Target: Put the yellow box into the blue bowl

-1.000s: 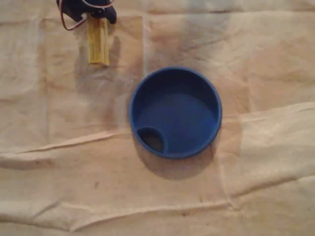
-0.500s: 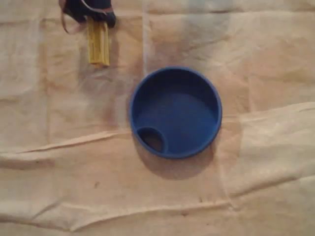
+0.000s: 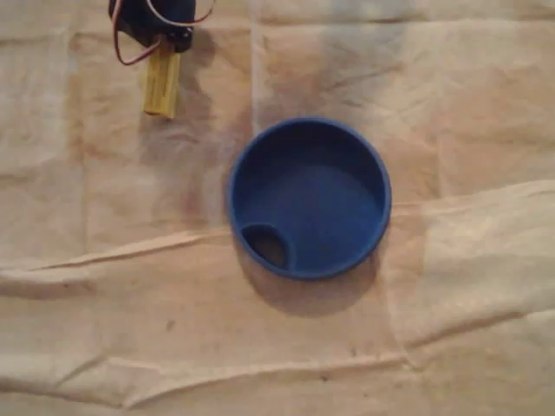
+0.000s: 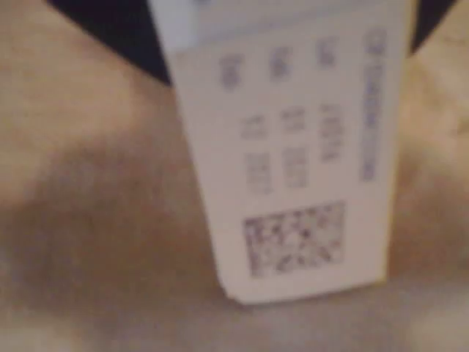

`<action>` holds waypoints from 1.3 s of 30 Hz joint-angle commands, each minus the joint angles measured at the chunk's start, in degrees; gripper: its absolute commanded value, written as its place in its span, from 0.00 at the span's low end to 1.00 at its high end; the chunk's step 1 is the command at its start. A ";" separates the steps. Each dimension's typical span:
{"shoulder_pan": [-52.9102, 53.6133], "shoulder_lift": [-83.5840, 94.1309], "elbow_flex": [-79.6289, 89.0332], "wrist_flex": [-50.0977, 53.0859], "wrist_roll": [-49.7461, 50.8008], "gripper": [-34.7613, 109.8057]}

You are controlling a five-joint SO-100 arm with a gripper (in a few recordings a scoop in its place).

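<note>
From my overhead feed I see the gripper [image 3: 171, 39], dark with a thin red wire [image 3: 116, 45] looping beside it, at the top left of the picture. Its fingers are clamped on the upper end of the yellow box [image 3: 161, 84], a long narrow carton that points down the picture and leans slightly to the left. The box is outside the blue bowl [image 3: 309, 126], up and to the left of it, with bare cloth between them. The bowl is round, sits near the middle of the picture, and has a small oval opening [image 3: 267, 246] at its lower left inside edge. A creased tan cloth [image 3: 451, 329] covers the whole surface. My wrist feed is blurred: the box [image 4: 293, 147] hangs close to the lens, its pale face showing rows of unreadable print and a square speckled code patch [image 4: 294, 238] near its lower end, with cloth behind.
</note>
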 commanded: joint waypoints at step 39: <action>-16.08 36.12 -4.48 21.01 38.85 0.24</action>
